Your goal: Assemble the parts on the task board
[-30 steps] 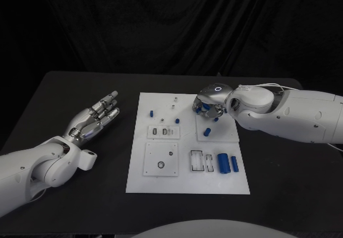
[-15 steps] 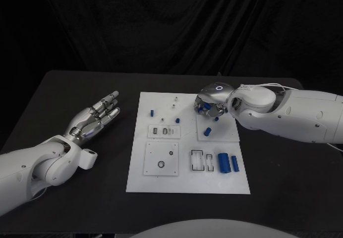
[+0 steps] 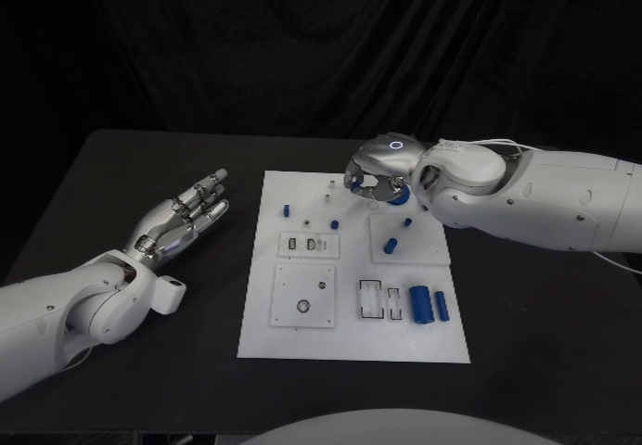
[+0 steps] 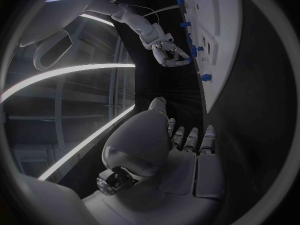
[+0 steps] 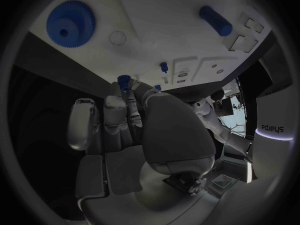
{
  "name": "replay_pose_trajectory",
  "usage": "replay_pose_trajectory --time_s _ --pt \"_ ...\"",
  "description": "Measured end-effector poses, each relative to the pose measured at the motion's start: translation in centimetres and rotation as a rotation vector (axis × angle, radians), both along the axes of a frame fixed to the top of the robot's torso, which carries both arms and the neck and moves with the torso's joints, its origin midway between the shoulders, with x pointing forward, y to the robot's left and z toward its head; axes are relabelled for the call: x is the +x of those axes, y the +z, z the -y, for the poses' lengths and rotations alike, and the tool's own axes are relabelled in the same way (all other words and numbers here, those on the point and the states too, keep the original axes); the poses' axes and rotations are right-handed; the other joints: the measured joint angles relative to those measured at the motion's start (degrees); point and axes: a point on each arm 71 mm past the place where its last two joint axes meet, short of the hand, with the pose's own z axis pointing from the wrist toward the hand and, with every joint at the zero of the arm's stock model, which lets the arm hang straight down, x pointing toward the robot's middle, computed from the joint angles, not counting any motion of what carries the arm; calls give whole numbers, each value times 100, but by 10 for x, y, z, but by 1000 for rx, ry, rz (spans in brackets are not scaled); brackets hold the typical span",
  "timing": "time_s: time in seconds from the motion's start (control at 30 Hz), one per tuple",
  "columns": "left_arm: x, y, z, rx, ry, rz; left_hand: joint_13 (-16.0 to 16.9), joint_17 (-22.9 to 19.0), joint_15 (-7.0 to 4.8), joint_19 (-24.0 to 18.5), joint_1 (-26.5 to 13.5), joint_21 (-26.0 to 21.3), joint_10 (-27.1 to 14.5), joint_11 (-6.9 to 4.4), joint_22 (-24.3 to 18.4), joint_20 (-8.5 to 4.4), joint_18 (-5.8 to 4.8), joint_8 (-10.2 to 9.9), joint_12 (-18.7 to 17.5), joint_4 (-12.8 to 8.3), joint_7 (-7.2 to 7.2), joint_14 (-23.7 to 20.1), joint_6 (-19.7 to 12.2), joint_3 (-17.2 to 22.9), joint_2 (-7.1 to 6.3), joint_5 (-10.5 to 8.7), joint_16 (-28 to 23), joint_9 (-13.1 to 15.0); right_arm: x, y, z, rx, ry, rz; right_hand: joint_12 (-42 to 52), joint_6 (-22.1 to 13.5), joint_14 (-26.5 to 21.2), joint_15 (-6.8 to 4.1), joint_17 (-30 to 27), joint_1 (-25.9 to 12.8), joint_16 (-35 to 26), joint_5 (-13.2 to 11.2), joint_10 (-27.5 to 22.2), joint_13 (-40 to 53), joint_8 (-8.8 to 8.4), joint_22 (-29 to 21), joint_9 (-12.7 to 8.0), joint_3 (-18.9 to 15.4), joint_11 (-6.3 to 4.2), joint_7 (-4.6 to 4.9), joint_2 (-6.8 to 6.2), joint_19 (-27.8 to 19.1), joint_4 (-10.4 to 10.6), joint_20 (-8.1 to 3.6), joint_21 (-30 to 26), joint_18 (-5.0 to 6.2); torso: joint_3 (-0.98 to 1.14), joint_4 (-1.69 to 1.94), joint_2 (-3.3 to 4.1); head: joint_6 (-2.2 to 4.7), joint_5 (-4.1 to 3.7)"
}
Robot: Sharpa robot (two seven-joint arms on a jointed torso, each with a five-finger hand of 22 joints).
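Two robot hands are working this counter [image 3: 160, 389], and only my right one has moved since a second ago. My right robot hand [image 3: 378, 176] has lifted off the raised plate at the far right of the task board [image 3: 351, 345] and is now hovering over the board's far edge, further back and a little toward the middle. Its fingers are curled in, and a small blue part [image 5: 124, 79] is pinched at their tips, as the right wrist view shows. A blue gear [image 3: 400, 198] is lying flat near the board's far edge, beyond the raised plate, partly hidden by the hand; in the right wrist view it shows as a toothed disc [image 5: 70, 23]. A blue peg [image 3: 390, 246] is lying just nearer on that plate, unmoved. Two blue cylinders [image 3: 427, 304] are staying side by side near the board's right edge. My left robot hand [image 3: 187, 215] is still hovering off to the board's left, fingers spread and holding nothing.
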Motion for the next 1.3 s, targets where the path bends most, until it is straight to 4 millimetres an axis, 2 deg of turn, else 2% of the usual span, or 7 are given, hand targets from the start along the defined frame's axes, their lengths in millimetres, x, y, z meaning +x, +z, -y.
replay_pose_trajectory --time_s 0.1,0.17,0.3,0.37,0.53,1.07,1.3 --pt "0 0 1 -1 -2 0 0 1 0 0 0 0 0 0 0 0 0 0 0 0 0 0 0 0 0 0 0 0 5 1 -9 12 10 2 -44 0 17 17 27 0 10 -11 5 -4 0 9 18 -9 4 0 0 0 9 0 0 0 -1 1 1 -3 -1" --pt "0 0 2 -2 -4 0 0 1 0 0 0 0 0 0 0 0 0 0 0 0 0 0 0 0 0 0 0 0 10 2 -14 19 11 0 -80 0 20 20 28 1 10 -50 45 -19 0 10 30 -16 -36 0 -1 18 16 18 0 1 -2 4 2 -9 -12" --pt "1 0 4 -3 -8 0 0 2 0 0 0 0 0 0 0 0 0 0 0 0 0 0 0 0 0 0 0 0 19 2 -23 32 8 -8 -132 0 20 20 28 38 10 -94 47 -35 -1 24 47 -31 -37 0 -6 18 31 17 0 1 -6 15 4 -16 -43" --pt "1 0 5 -4 -10 0 0 2 0 0 0 0 0 0 0 0 1 0 0 0 0 0 0 0 0 0 0 0 23 2 -27 39 5 -13 -176 -28 20 20 28 44 10 -94 66 -51 -1 32 58 -31 -18 28 1 18 31 18 0 1 -8 21 5 -18 -49" --pt "1 -1 7 -5 -15 -1 0 3 0 22 0 0 0 0 0 21 0 0 0 0 7 0 6 0 0 0 0 0 32 1 -35 54 -4 -27 -221 -31 16 25 32 44 10 -95 88 -60 -1 38 64 -48 -38 31 1 38 47 38 0 2 -9 24 11 -19 -53" --pt "2 -1 9 -7 -21 -2 0 2 0 21 23 0 0 0 -1 21 1 0 0 -16 41 0 41 16 23 0 0 -1 40 -1 -37 61 -25 -62 -332 -72 -21 61 51 65 10 -101 128 -101 -25 50 80 -47 -76 72 -22 16 80 59 0 3 -11 21 9 -38 -59" --pt "3 -1 9 -6 -20 -2 0 -1 -1 21 23 0 0 0 -1 21 0 0 0 1 41 0 41 32 23 0 0 -1 40 -1 -35 59 -31 -72 -339 -73 -21 62 46 65 10 -116 129 -110 -52 50 84 -47 -77 72 -22 1 81 75 0 3 -14 7 6 -62 -52"
